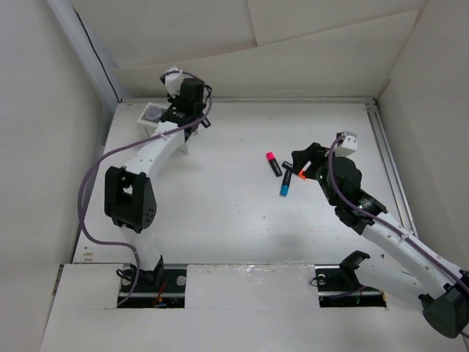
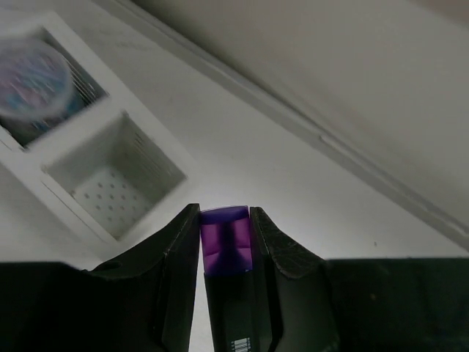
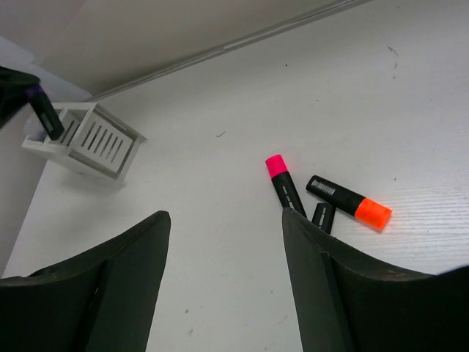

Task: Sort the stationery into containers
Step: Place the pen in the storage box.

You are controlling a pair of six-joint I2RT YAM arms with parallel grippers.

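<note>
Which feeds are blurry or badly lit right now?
Left wrist: the round piece in the white box is smeared, the purple-capped marker sharp. Right wrist: pink marker and orange marker crisp, fingers near-black. Top external: even light, soft shadows.

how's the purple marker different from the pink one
The purple marker is clamped in the left gripper, raised near the white box; the pink marker lies flat on the table, in no gripper. Their caps are purple versus pink. Both have black bodies.
</note>
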